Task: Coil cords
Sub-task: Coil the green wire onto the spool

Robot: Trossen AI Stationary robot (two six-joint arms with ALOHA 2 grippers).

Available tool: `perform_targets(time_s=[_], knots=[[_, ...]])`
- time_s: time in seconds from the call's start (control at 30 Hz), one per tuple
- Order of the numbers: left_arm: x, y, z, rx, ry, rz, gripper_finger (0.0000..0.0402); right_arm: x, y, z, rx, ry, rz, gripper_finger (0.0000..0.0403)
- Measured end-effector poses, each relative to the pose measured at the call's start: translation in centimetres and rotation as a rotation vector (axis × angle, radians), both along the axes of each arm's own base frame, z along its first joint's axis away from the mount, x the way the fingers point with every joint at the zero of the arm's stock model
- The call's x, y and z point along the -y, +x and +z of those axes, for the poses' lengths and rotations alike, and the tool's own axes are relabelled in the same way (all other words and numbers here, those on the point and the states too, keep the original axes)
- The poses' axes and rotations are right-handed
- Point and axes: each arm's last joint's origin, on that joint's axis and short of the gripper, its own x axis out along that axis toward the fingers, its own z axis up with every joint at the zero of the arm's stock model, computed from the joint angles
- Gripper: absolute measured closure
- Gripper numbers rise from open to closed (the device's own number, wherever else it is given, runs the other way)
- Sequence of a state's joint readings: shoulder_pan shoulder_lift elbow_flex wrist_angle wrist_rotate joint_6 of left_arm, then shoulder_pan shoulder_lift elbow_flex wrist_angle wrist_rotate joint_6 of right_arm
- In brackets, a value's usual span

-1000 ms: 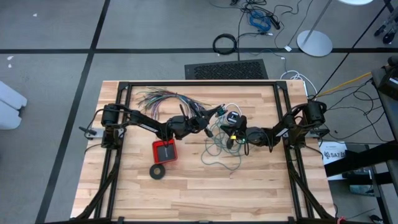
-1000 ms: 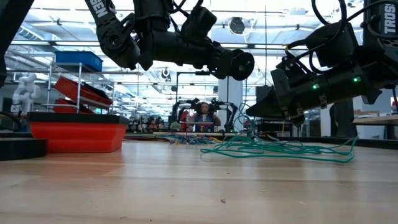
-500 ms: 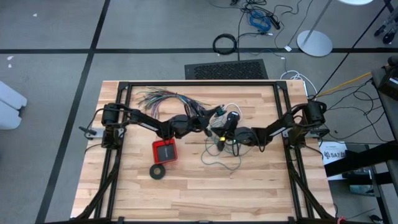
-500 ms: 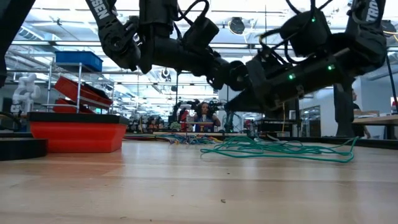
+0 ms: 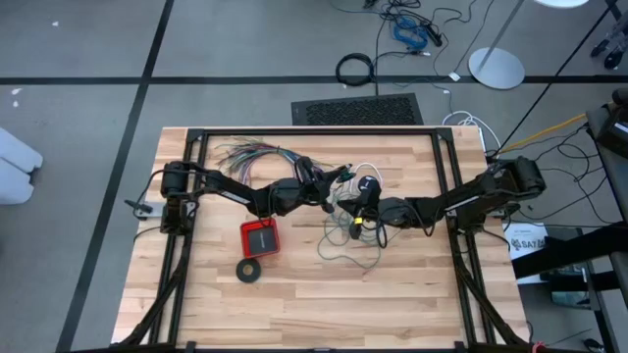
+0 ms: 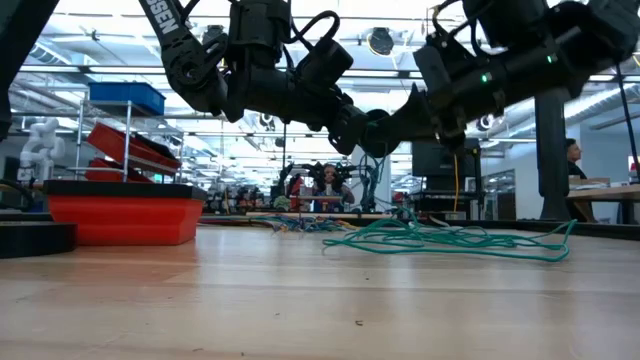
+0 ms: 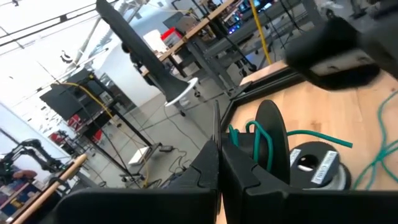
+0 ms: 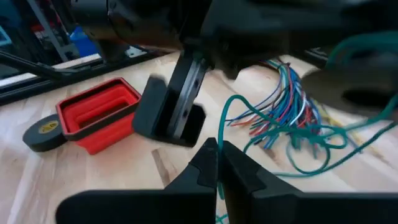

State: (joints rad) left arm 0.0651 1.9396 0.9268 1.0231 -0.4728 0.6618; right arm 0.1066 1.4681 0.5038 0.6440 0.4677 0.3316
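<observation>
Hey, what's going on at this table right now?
Two robot arms are working on a loose teal-green wire near the middle of the wooden table. The left gripper and the right gripper have met above the tangle, both with fingers shut, and a strand of the wire runs right by the left fingers. Most of the wire lies uncoiled. A red tray and a black tape ring sit aside.

Both tools (image 5: 345,199) shut — tips nearly meeting

Both grippers (image 5: 339,192) over teal wire (image 5: 345,235)
</observation>
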Motion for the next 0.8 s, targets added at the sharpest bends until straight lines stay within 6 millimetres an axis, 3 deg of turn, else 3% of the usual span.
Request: perform_targets(time_s=[0.27,0.8], knots=[[0.0,0.0,-0.1,-0.009,-0.003,-0.004,0.0401,-0.5,-0.1,2.0,-0.109,0.027,0.13,0.0403],[0.0,0.0,0.0,0.017,-0.033,-0.009,0.0401,-4.7,-0.9,-1.3,-0.353,0.027,0.373,0.0403]])
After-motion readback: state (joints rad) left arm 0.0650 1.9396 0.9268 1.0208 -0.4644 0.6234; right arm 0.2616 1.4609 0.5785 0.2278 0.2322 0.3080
